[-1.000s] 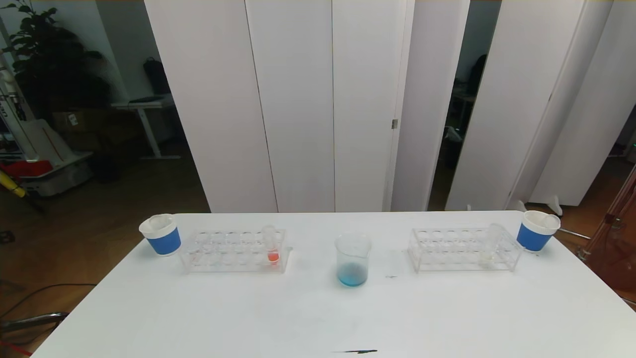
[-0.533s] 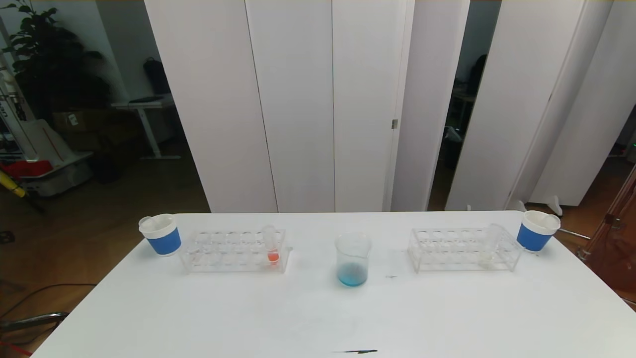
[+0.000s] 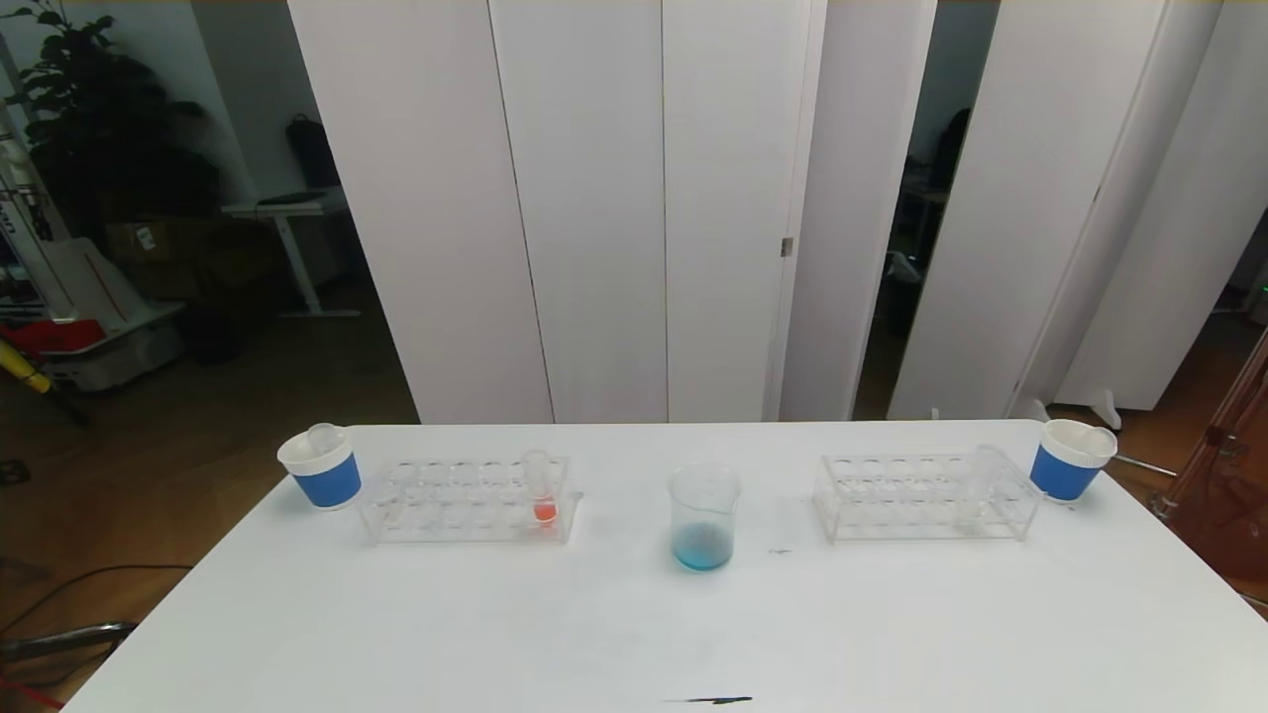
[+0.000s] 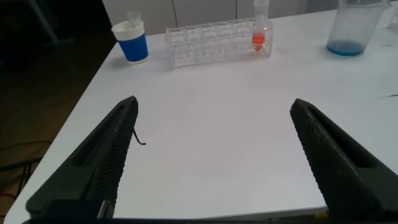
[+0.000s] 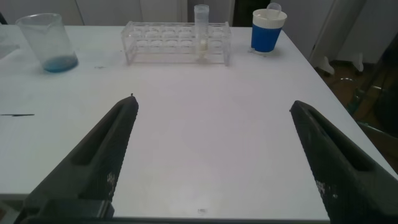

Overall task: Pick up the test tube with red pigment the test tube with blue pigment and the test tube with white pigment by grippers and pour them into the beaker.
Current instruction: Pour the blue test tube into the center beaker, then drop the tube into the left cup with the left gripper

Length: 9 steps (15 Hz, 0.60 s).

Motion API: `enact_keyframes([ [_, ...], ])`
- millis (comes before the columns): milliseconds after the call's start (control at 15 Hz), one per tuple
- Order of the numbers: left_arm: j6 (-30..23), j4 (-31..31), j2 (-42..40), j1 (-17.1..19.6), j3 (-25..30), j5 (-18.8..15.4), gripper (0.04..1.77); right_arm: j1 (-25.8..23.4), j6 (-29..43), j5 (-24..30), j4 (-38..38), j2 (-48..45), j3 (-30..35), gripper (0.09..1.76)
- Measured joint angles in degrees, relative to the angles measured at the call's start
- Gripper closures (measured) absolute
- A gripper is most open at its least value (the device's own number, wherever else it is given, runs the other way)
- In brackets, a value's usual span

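Observation:
The beaker (image 3: 703, 517) stands mid-table with cyan-blue liquid at its bottom. A tube with red-orange liquid (image 3: 541, 492) stands upright at the right end of the left clear rack (image 3: 451, 503). The test tube with white pigment (image 3: 976, 487) leans in the right end of the right clear rack (image 3: 906, 498). No tube holding blue liquid shows. Neither gripper is in the head view. My left gripper (image 4: 214, 102) is open and empty, low over the near left table. My right gripper (image 5: 214, 102) is open and empty over the near right table.
A blue paper cup (image 3: 323, 469) at the far left holds an empty clear tube (image 3: 321, 436). Another blue cup (image 3: 1068, 460) at the far right holds a clear tube. A dark mark (image 3: 715, 700) lies at the table's front edge. White screens stand behind.
The clear tube in the left blue cup has shifted inside the cup. The racks, the beaker and both grippers' views stay the same.

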State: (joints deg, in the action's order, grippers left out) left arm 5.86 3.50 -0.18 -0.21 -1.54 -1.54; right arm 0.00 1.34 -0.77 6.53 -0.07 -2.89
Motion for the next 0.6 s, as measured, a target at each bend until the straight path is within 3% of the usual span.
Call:
enact_keyframes([
  [133,-0.1,-3.4,0.0,0.0,1.0,0.2,0.06,0.0,0.0,0.0,0.0,0.0,0.0,0.10],
  [600,-0.3,-3.4,0.0,0.0,1.5,0.3,0.06,0.0,0.0,0.0,0.0,0.0,0.0,0.10],
])
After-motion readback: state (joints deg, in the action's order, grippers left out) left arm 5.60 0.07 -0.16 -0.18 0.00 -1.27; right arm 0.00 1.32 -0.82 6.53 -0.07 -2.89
